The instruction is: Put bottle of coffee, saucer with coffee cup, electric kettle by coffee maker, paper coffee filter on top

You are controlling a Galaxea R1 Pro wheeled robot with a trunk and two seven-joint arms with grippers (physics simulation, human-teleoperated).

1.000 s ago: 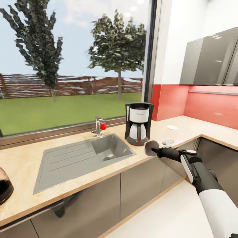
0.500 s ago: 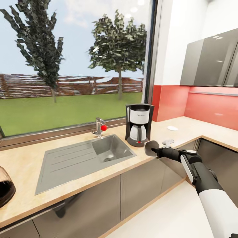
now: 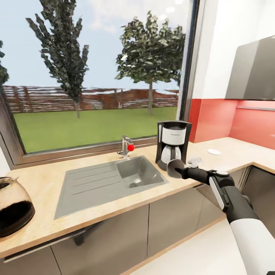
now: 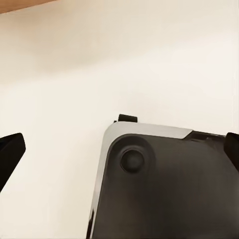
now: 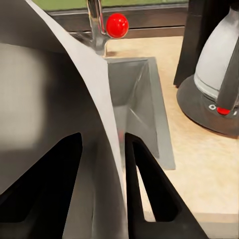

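One thin paper coffee filter (image 3: 175,168) is pinched in the right end effector (image 3: 180,171), held out over the front edge of the tabletop (image 3: 42,182) just in front of the coffee maker (image 3: 172,143). The filter looks very light and floppy: in the right wrist view it curves as a grey sheet (image 5: 55,114) with its wall passing between the two dark fingers (image 5: 144,179), so the clamp is on a single edge of the cone. That rim is probably the only sensible place to hold it, and a firm squeeze should not hurt it, though it would crease easily and could catch or fold when lowered onto the open top of the machine. It may also stick to a finger pad on release.

From the head view come the layout and the gap to cover: the sink (image 3: 114,179) and tap (image 3: 126,147) to the left of the coffee maker, a small white disc (image 3: 214,151), perhaps the saucer, farther along the tabletop, and a glass vessel of dark contents (image 3: 13,206) at the near left. The right wrist view adds the grip itself, plus the tap's red knob (image 5: 117,25) and the carafe (image 5: 216,64) close up. In the left wrist view, dark tips of the left end effector (image 4: 119,149) sit at opposite edges, spread wide with nothing between them, above the robot's dark base (image 4: 164,184) and pale floor.
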